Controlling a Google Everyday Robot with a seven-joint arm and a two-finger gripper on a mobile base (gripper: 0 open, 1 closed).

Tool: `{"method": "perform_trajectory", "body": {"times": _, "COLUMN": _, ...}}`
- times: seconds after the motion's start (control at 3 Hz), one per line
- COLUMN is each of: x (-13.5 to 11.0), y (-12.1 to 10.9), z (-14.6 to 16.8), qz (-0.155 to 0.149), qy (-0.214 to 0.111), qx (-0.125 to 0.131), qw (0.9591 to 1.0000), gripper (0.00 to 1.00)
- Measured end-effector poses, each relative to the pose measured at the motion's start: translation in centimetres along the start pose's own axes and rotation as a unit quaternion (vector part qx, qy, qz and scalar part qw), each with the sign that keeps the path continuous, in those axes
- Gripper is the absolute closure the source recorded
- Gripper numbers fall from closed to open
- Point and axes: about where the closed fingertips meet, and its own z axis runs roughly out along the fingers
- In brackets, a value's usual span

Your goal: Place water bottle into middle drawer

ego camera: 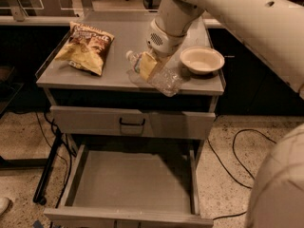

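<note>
The water bottle, clear and crinkled with a white cap, lies tilted over the front part of the cabinet top, cap pointing left. My gripper comes down from the upper right and is shut on the bottle's middle, its yellowish finger across the label. Whether the bottle touches the top or hangs just above it, I cannot tell. Below, the middle drawer is pulled out, wide and grey with a bare flat floor.
A chip bag lies on the left of the cabinet top and a white bowl sits at the right. A shut drawer front with a black handle is above the drawer. Cables trail on the floor. My body fills the lower right.
</note>
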Motion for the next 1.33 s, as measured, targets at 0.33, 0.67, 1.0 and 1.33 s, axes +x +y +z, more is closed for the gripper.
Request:
{"method": "perform_trajectory", "body": {"times": 0.33, "x": 1.4, "y": 1.4, "z": -1.1, "qz": 0.004, "qy": -0.002, "qx": -0.002, "qw": 1.0, "gripper": 1.0}}
{"method": "perform_trajectory", "body": {"times": 0.67, "x": 4.4, "y": 4.4, "z": -1.8, "qz": 0.018, "qy": 0.003, "qx": -0.008, "qw": 0.9998, "gripper": 1.0}}
{"method": "perform_trajectory", "body": {"times": 1.0, "x": 7.9, "y": 7.4, "z": -0.2, "qz": 0.025, "qy": 0.029, "qx": -0.017, "qw": 0.9991, "gripper": 1.0}}
{"method": "perform_trajectory", "body": {"times": 1.33, "x": 8.1, "y": 7.7, "z": 0.4, "qz": 0.028, "qy": 0.032, "qx": -0.022, "qw": 0.9988, "gripper": 1.0}}
